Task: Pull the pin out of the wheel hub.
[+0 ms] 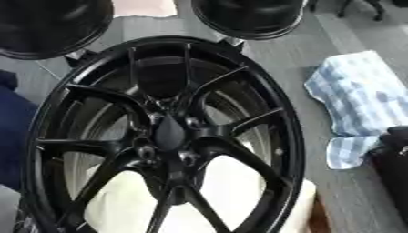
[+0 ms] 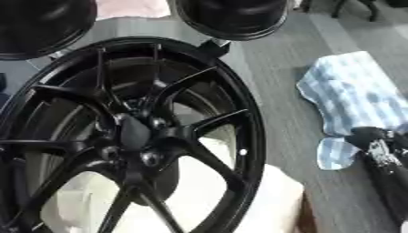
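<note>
I am seeing my right hand [image 2: 381, 150] coming in at the right edge of the right eye view, a dark shape with silver joints lying against the lower end of the blue-and-white checked cloth [image 2: 350, 98]. I cannot tell how far its fingers are opened, and I cannot tell whether it is holding anything; in the left eye view only a dark mass is showing at that edge. My left hand is not showing in either view.

Moving outward, the cloth is lying crumpled on the grey floor [image 1: 295, 54], just beside the rim of the black wheel [image 1: 163, 136]. The wheel is filling most of both views, its spokes running in to the wheel hub [image 1: 170, 132] at the centre, where a dark pointed cap is sitting among round bolt holes. I cannot make out the pin itself. Something pale and cream-coloured [image 1: 231, 186] is showing through the lower spokes. Two more black round objects [image 1: 247, 16] are sitting beyond the wheel at the top edge. No writing or brand is readable anywhere.
</note>
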